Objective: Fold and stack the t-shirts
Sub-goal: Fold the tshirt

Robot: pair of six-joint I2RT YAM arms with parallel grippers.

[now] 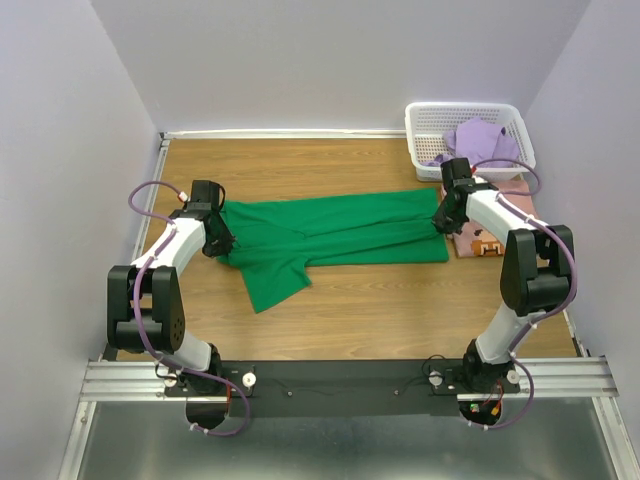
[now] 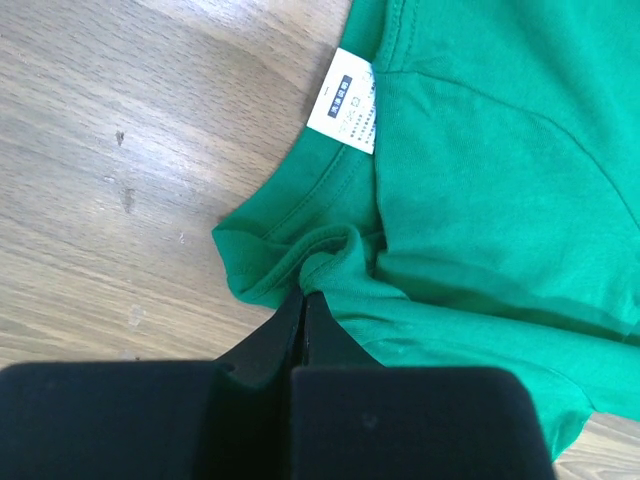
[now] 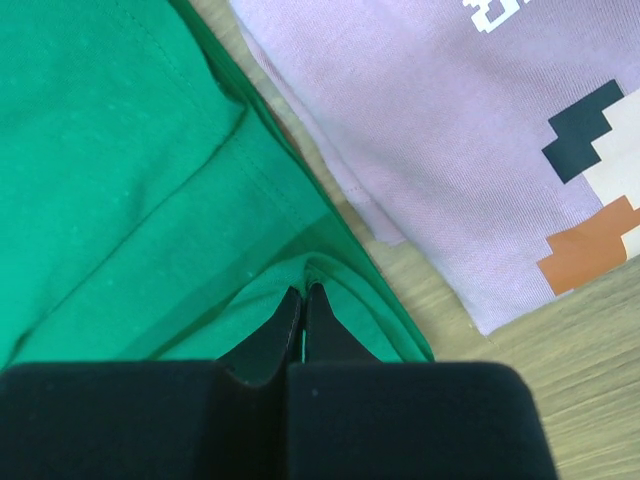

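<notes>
A bright green t-shirt [image 1: 330, 235] lies stretched sideways across the wooden table, one sleeve hanging toward the near side. My left gripper [image 1: 218, 238] is shut on its collar end [image 2: 300, 262], just below the white neck label [image 2: 346, 102]. My right gripper [image 1: 441, 220] is shut on the hem end [image 3: 305, 268] of the same shirt. A dusty pink t-shirt [image 3: 450, 150] with a pixel graphic lies folded right of the green hem, also seen under the right arm [image 1: 488, 240]. A lavender-purple t-shirt [image 1: 482, 140] sits crumpled in the basket.
A white lattice basket [image 1: 425, 128] stands at the back right corner. Walls close the table at the back and on both sides. Bare wood [image 1: 300, 165] lies behind the green shirt and in front of it [image 1: 400, 310].
</notes>
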